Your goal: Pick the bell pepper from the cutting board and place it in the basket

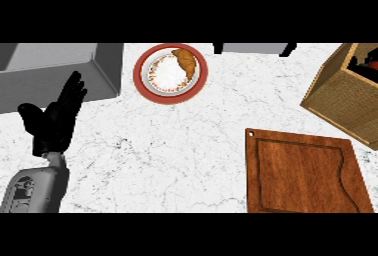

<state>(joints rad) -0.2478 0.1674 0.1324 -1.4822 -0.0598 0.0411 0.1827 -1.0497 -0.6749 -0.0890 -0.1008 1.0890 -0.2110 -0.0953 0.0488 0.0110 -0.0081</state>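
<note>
so the left hand (55,120) is showing, over at the left side of the bench (170,150), fingers straight and spread, pointing up, holding nothing, looks like it's just resting there. right hand is partly in view, in the basket. just beyond the left hand's fingertips is the grey sink (59,70), and further along the top there's a red-rimmed plate (170,73) with a croissant (186,63) lying on it

cutting board (306,172) sits bottom right, well apart from the left hand, and its top is bare, no bell pepper on it. the wicker basket (343,100) is up in the right corner just past the board, and there's the dark right hand at a bit of red inside it (369,64), can't really tell what, but my guess is that's the pepper. if so the placing part looks nearly done and there's basically just letting go and drawing the hand back left to do
</note>
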